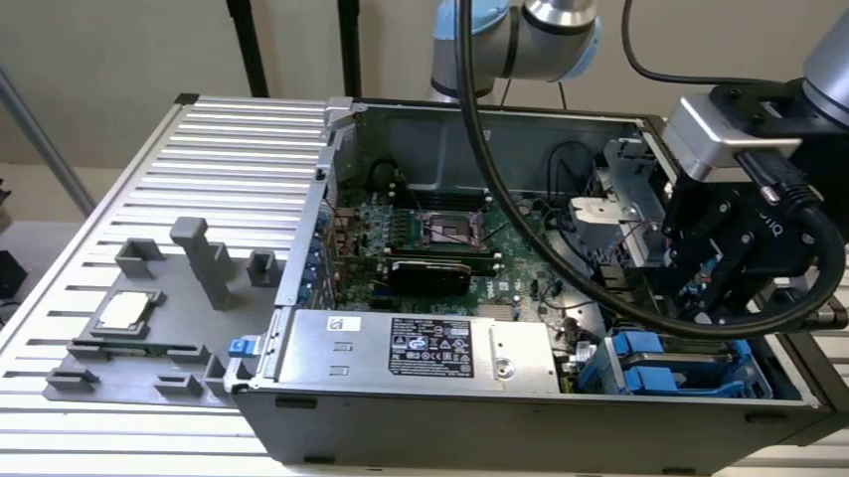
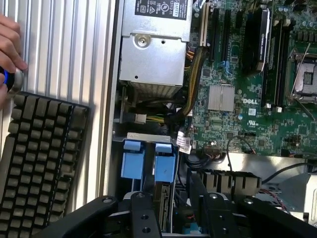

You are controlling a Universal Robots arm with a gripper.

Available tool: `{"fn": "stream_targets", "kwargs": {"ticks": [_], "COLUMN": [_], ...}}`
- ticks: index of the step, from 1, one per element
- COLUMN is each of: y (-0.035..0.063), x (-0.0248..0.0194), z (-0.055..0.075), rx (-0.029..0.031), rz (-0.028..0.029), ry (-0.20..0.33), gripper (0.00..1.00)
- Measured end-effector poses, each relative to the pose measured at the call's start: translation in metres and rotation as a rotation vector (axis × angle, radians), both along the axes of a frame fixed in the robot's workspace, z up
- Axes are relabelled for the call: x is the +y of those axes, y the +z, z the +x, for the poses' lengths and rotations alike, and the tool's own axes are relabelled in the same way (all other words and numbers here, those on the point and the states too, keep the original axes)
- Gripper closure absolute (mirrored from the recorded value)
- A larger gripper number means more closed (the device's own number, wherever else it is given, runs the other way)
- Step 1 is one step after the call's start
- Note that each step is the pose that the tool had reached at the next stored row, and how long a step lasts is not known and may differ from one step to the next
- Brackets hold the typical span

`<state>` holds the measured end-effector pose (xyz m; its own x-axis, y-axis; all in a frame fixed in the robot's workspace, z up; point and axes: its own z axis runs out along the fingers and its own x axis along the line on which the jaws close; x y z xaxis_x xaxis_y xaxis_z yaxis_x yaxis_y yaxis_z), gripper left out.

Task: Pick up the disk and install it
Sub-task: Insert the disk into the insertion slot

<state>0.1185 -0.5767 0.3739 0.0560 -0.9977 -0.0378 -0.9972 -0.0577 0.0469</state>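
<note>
Disk looks edge-on in the drive bay, just beside another blue carrier. My tool is right over it, can't tell if it's clamped. Any tilt and I reckon it jams against that neighbour.

The open computer case sits on the counter. Inside, the power supply lies along the near wall with the motherboard behind it. The drive bay fills the corner at the exterior view's right, the claw just above. At the exterior view's left lies a fixture plate — a chip on it.
</note>
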Motion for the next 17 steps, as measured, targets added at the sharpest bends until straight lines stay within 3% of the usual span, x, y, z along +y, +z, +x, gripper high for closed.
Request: {"fn": "stream_targets", "kwargs": {"ticks": [12, 14, 17], "y": [0.0024, 0.0048, 0.0023], "x": [0.0000, 0.0000, 0.0000], "z": [0.054, 0.061, 0.065], "rx": [0.0175, 0.0230, 0.0243], "rz": [0.0004, 0.0002, 0.0005], "ry": [0.000, 0.000, 0.000], "gripper": [1.00, 1.00, 1.00]}}
